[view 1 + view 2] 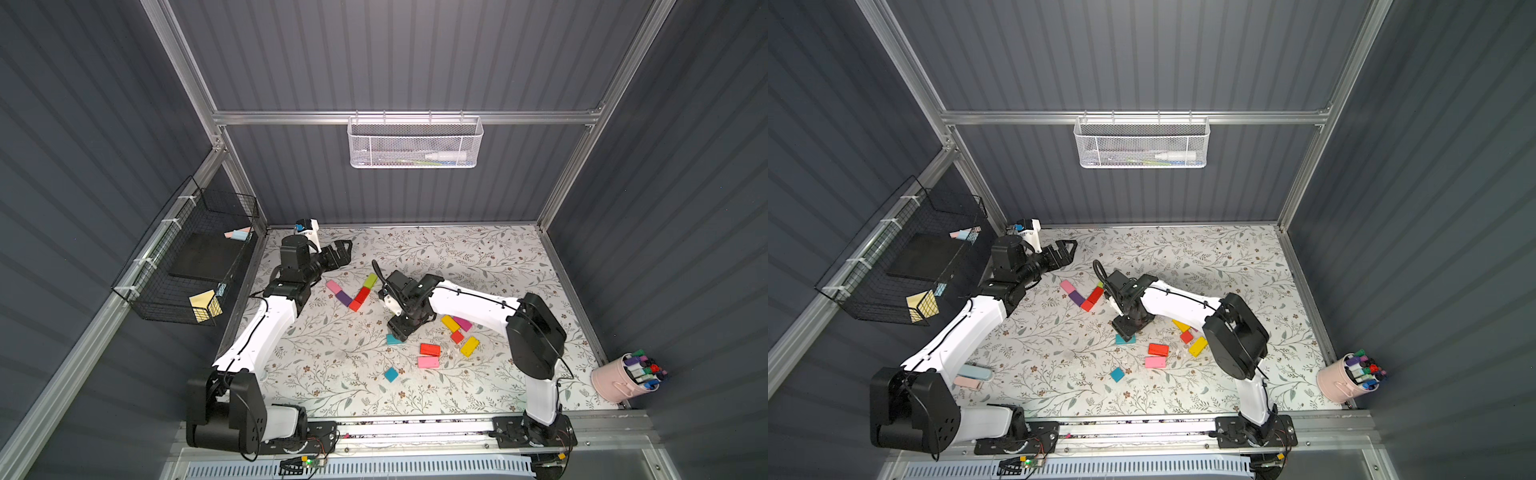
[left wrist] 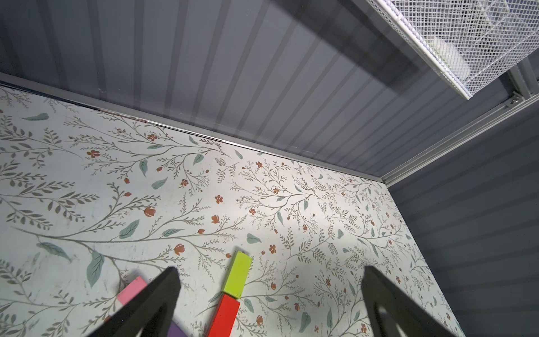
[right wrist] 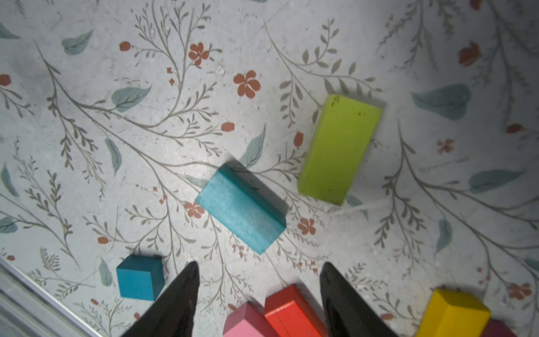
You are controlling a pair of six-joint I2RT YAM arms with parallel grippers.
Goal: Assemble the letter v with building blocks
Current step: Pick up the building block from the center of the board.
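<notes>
A partial V lies on the floral table: pink block, purple block, small red block, red block and lime block. My left gripper hangs open and empty just behind it; the left wrist view shows the lime block and red block between its fingers. My right gripper points down, open, over a teal brick. A second lime brick lies beside the teal brick. Loose red, pink, yellow and teal blocks lie nearby.
A pink cup of markers stands at the front right corner. A black wire basket with a yellow sticky pad hangs on the left wall, a white mesh basket on the back wall. Pastel cases lie by the left arm.
</notes>
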